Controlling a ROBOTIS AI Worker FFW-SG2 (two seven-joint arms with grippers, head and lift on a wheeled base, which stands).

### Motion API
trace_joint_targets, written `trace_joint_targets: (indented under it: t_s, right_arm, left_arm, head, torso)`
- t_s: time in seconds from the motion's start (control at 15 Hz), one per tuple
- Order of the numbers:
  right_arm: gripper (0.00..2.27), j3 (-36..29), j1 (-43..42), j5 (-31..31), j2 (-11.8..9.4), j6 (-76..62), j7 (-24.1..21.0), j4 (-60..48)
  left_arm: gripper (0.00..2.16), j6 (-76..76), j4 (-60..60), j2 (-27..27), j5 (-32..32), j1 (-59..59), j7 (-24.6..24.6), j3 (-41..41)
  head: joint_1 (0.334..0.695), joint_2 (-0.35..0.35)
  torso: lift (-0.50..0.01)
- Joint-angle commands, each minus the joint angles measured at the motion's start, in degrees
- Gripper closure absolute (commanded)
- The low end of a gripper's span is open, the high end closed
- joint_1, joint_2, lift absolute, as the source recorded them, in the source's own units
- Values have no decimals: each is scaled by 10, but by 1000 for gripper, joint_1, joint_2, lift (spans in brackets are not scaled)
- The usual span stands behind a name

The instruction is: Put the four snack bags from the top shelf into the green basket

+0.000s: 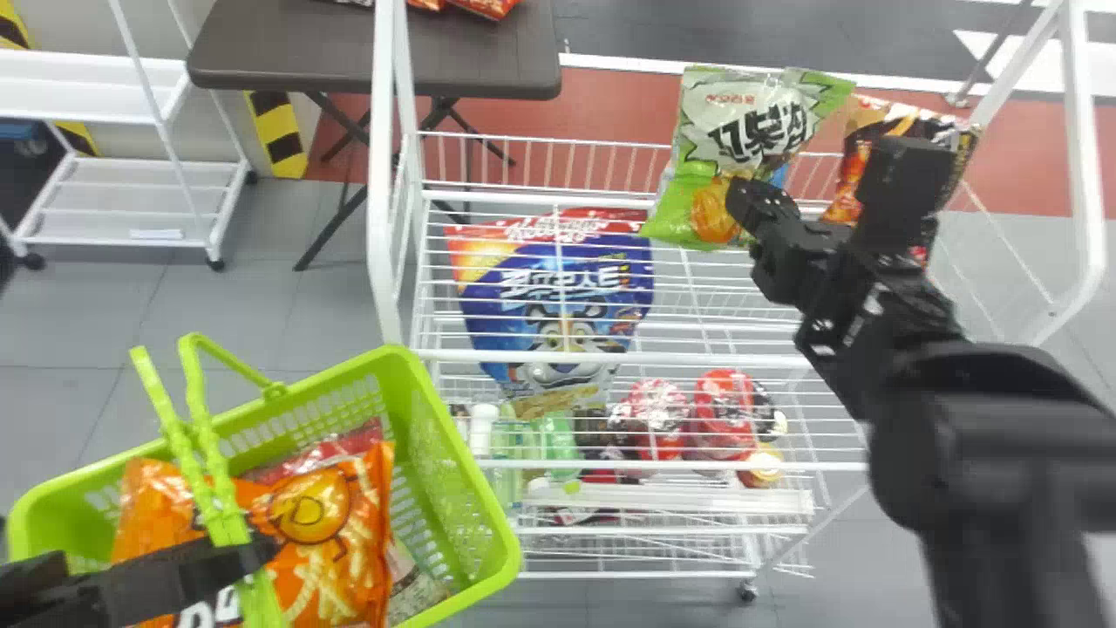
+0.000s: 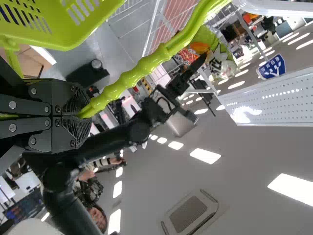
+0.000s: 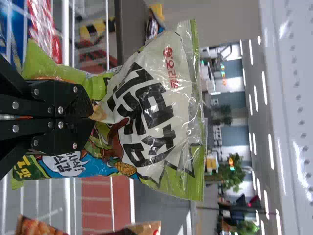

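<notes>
1. Closest to your head camera, low on the left, your left gripper [image 1: 248, 558] is clenched around the handle [image 1: 205, 445] of the green basket [image 1: 445, 484].
2. Inside that basket you have an orange snack bag [image 1: 323, 515], with a red bag [image 1: 349, 439] partly hidden behind it.
3. Your right gripper [image 1: 741, 202] grasps the green snack bag [image 1: 741, 139], pinched near its lower end, above the white rack [image 1: 610, 358].
4. Beyond your right arm sits another snack bag [image 1: 848, 179], partly covered by it.
5. Below, you can see a blue bag [image 1: 558, 279] through the wires.
</notes>
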Motion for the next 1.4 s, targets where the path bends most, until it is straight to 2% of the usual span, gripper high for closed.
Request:
trace_joint_targets:
  t_s: [0.0,0.13,0.33,0.47,0.53,0.67,1.0,1.33]
  right_arm:
    - [2250,18,63,-40,-1,108,10,-126]
    - [2253,35,97,-73,-2,190,24,-186]
    - [2250,78,122,-134,-3,320,47,-244]
    - [2250,118,116,-163,-8,385,47,-262]
    - [2250,143,106,-165,-8,426,47,-264]
    - [2253,192,68,-177,-7,501,44,-258]
    - [2250,281,4,-185,0,515,26,-164]
    - [2213,351,-65,-204,17,406,27,-18]
  left_arm:
    - [2148,-1,0,1,0,-10,-7,-1]
    - [2148,-1,0,1,-6,-18,-7,-5]
    - [2148,-1,0,0,-11,-28,-7,-15]
    - [2148,1,0,-1,-11,-28,-7,-16]
    - [2148,1,0,-1,-10,-28,-7,-17]
    - [2148,1,-2,-3,-9,-28,-7,-18]
    - [2148,8,-6,-5,-5,-27,-7,-26]
    - [2148,10,-14,-7,-4,-25,-7,-35]
  head:
    - [695,-37]
    - [695,4]
    - [695,114]
    - [695,184]
    - [695,257]
    - [695,336]
    - [695,350]
    - [695,350]
  torso:
    - [-4]
    - [-4]
    - [-4]
    - [-4]
    - [-4]
    - [-4]
    - [-4]
    - [-4]
